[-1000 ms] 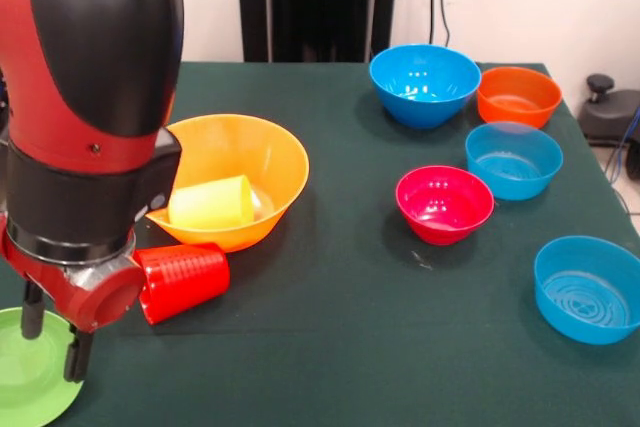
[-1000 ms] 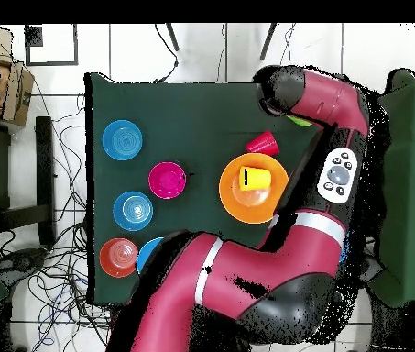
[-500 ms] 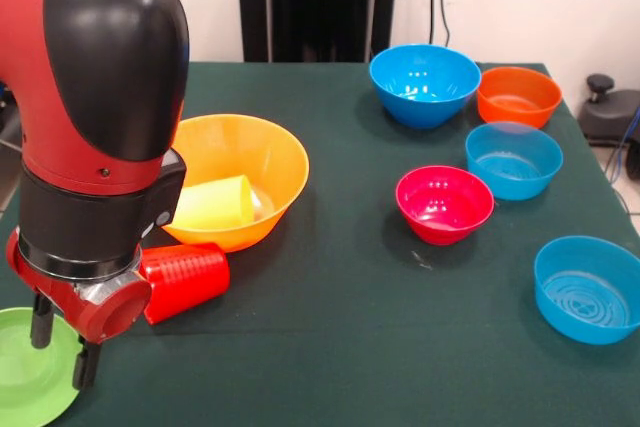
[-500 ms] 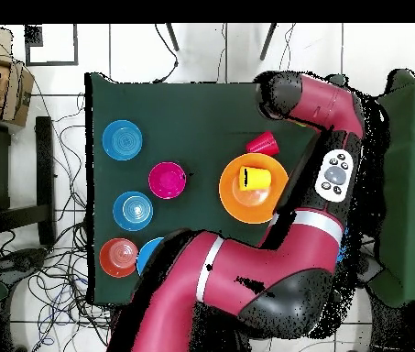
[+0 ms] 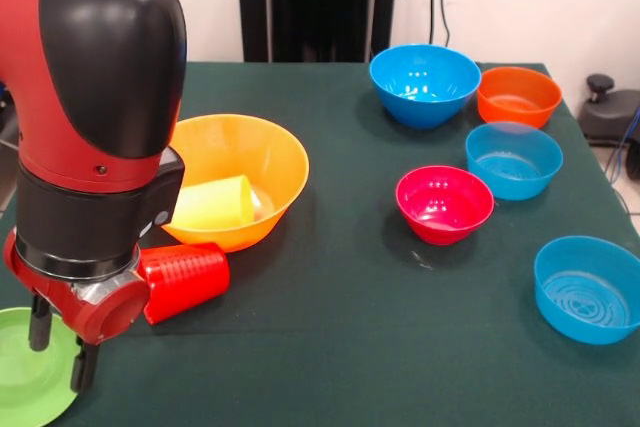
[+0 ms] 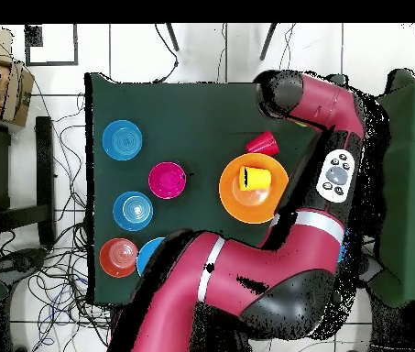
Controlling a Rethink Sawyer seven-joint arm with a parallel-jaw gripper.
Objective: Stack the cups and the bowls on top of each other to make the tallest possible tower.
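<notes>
The big yellow-orange bowl [image 5: 240, 172] sits on the dark green bench [image 5: 340, 347] at left of centre in the front view, with the yellow cup [image 5: 212, 204] lying on its side inside it, so nothing is stacked upright. Just below that bowl, touching or nearly touching its outer wall, the red ribbed cup [image 5: 185, 279] lies on its side on the cloth. At the lower left corner of the frame the light green bowl [image 5: 25, 382] rests on the bench, partly cut by the frame edge. The gripper [image 5: 58, 352] hangs right over this green bowl, beside the red cup; its two dark fingers [image 5: 38, 325] point down with a moderate gap between them, one over the bowl's inside and one near its right rim, and they hold nothing. Whether the tips touch the bowl cannot be told. To the right, well apart from the gripper, stand the other bowls, all upright and separate: a pink-red bowl [image 5: 444, 203] at centre right, a deep blue bowl [image 5: 425, 84] at upper right, an orange bowl [image 5: 518, 95] beside it, a paler blue bowl [image 5: 513, 159] below those, and another blue bowl [image 5: 588, 288] at the lower right edge. In the overhead view the arm [image 6: 247, 293] covers the green bowl.
</notes>
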